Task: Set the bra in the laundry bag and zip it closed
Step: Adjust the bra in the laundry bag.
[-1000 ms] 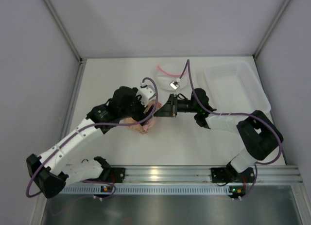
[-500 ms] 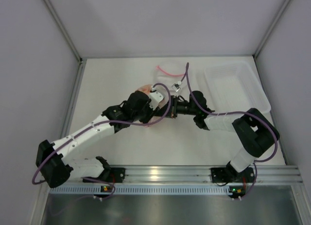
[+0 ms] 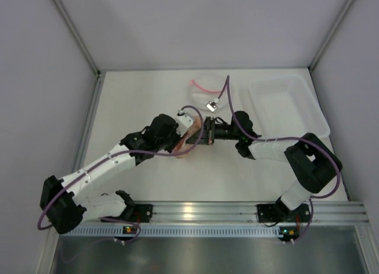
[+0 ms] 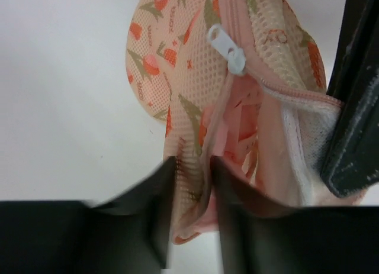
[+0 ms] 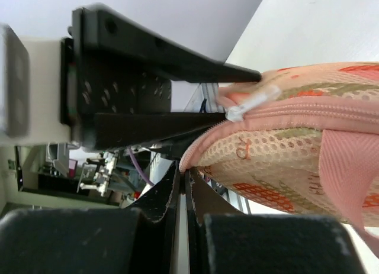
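Mid-desk (image 3: 136, 96), the laundry bag (image 4: 172, 67) is gripped by the right only: left pincer (image 4: 192, 167) is open around its mesh edge, right pincer (image 5: 182, 170) clamps its rim. Best keep it taut so the zip pull (image 4: 228, 46) slides.

Both arms are built alike. The left arm (image 3: 100, 165) and the right arm (image 3: 269, 148) have smooth white shells on their long links and chunky black housings at the joints. A thin purple cable (image 3: 40, 218) loops out of the left one, and a second purple cable (image 3: 278, 138) trails along the right. Their black bases (image 3: 269, 213) are bolted to a ribbed silver rail (image 3: 195, 213), with tiny lights (image 3: 286, 231) glowing just below it. The left gripper (image 4: 192, 167) has matte black fingers (image 4: 142, 226). The right gripper (image 5: 182, 174) has the same black, flecked with pale scuffs. A small pale box (image 3: 211, 105) is fixed at the right wrist.
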You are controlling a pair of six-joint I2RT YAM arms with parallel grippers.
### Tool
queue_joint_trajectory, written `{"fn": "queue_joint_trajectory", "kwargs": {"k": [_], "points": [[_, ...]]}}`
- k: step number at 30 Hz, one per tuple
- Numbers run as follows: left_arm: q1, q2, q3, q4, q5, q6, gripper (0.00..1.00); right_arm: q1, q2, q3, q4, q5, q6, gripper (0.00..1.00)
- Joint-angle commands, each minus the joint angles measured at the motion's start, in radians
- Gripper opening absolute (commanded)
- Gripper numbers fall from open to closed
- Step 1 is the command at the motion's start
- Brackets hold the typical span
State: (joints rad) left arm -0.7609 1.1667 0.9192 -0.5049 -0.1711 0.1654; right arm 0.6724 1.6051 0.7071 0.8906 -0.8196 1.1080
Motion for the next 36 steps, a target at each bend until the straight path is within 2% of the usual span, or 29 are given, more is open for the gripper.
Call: {"fn": "queue_joint_trajectory", "kwargs": {"k": [1,5,9,11,12,14,18,20,22,25,29,31,33,34,35,36], "points": [[0.012,-0.1,-0.013,-0.02,0.019,0.019,0.46,0.019,-0.059,0.018,0.096,-0.042,-0.013,0.0],[0.015,-0.211,0.001,-0.018,0.152,0.005,0.7,0.019,-0.047,0.025,0.084,-0.036,-0.023,0.0],[0.014,-0.228,0.024,-0.053,0.166,-0.007,0.71,0.019,-0.036,0.028,0.083,-0.017,-0.016,0.0],[0.014,-0.245,0.018,-0.052,0.226,-0.006,0.72,0.019,-0.027,0.032,0.08,-0.006,-0.008,0.0],[0.012,-0.252,0.014,-0.052,0.301,0.002,0.73,0.019,-0.025,0.035,0.082,-0.006,-0.007,0.0],[0.014,-0.254,-0.005,-0.049,0.323,0.017,0.77,0.023,-0.019,0.045,0.087,-0.006,-0.005,0.0],[0.015,-0.188,0.02,-0.052,0.194,-0.043,0.8,0.03,-0.019,0.049,0.099,-0.012,-0.005,0.0],[0.02,-0.18,0.033,-0.05,0.275,-0.044,0.81,0.032,-0.019,0.046,0.096,-0.013,-0.016,0.0],[0.02,-0.183,0.033,-0.046,0.373,-0.044,0.88,0.035,-0.016,0.051,0.082,-0.009,-0.023,0.0],[0.02,-0.153,0.026,-0.047,0.363,-0.06,0.89,0.035,-0.01,0.066,0.085,0.003,-0.016,0.0],[0.02,-0.148,0.02,-0.023,0.433,-0.064,0.88,0.039,0.006,0.087,0.074,0.016,-0.013,0.0],[0.018,-0.139,0.017,-0.021,0.403,-0.067,0.84,0.046,0.013,0.094,0.099,0.014,0.004,0.0],[0.018,-0.118,0.018,-0.021,0.322,-0.058,0.71,0.052,0.01,0.101,0.105,0.011,0.009,0.0],[0.02,-0.107,0.02,-0.021,0.296,-0.058,0.62,0.055,0.004,0.103,0.099,0.007,0.003,0.0],[0.02,-0.104,0.021,-0.023,0.273,-0.058,0.4,0.058,0.003,0.101,0.099,0.004,-0.007,0.0],[0.02,-0.102,0.021,-0.023,0.247,-0.053,0.29,0.061,0.001,0.101,0.088,-0.001,-0.014,0.0]]}}
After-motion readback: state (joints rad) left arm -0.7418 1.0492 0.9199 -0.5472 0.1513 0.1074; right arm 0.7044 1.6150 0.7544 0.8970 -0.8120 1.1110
